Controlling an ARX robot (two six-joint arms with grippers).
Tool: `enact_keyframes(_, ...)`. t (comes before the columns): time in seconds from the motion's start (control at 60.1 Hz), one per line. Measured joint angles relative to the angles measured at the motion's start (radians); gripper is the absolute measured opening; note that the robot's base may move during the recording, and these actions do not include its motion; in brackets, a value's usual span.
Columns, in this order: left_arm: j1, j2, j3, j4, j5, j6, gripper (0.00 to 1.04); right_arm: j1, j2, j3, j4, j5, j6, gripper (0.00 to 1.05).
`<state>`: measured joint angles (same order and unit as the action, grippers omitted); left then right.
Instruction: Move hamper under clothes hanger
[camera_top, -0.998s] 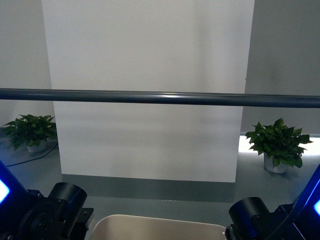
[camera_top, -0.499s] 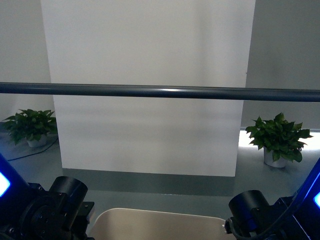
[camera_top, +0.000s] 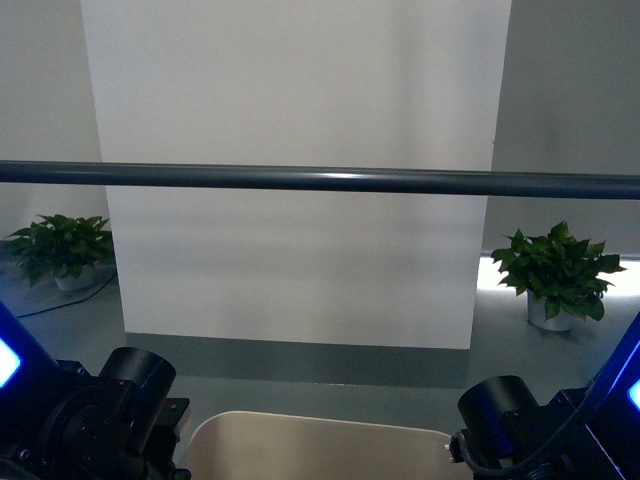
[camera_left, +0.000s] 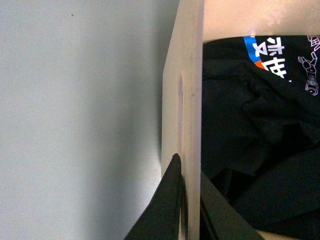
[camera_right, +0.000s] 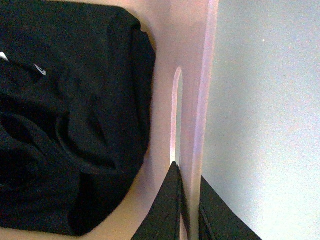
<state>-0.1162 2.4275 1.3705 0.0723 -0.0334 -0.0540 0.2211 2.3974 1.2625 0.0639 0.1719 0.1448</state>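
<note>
**Beige hamper gripped on both sides, near the rack but not yet shown beneath it**

Grey floor (camera_left: 75, 125) and a wide white wall panel (camera_top: 295, 120) fill most of the front view. One long dark rail of the clothes hanger (camera_top: 320, 180) crosses that view from edge to edge, and its legs are out of frame. The hamper (camera_top: 320, 448) sits low between the two arms, with only its far rim showing. The rail appears above and beyond that rim. Inside the tub lies a heap of black clothing (camera_left: 260, 130) with some printed lettering. Two potted plants stand on the floor further back, one to the left (camera_top: 62, 252) and one to the right (camera_top: 552, 275).

The left gripper (camera_left: 189, 167) has its jaws closed across the hamper's side wall, one inside and one outside, next to a slot handle (camera_left: 180, 100). The right gripper (camera_right: 189, 171) pinches the opposite wall the same way, just beside its slot handle (camera_right: 176, 115).

By my reading, the two-handed grasp is done and the carry is under way. The hamper is close to the rack, but these views cannot confirm that it lies under the rail, or whether its base is on the floor. What seems to be left is bringing it forward beneath the rail, setting it down and opening both jaws.
</note>
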Motion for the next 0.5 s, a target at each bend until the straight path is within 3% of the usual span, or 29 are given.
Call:
enact_keyframes(0.15,0.000,0.000,-0.017,0.047,-0.004,-0.021,0.04,-0.006,0.002,-0.058,0.161,-0.093,0.141,0.03)
enact_keyframes(0.499,-0.011,0.000,-0.042,0.029,-0.017,-0.029,0.04,-0.003,0.002,-0.061,0.153,-0.094,0.196,0.03)
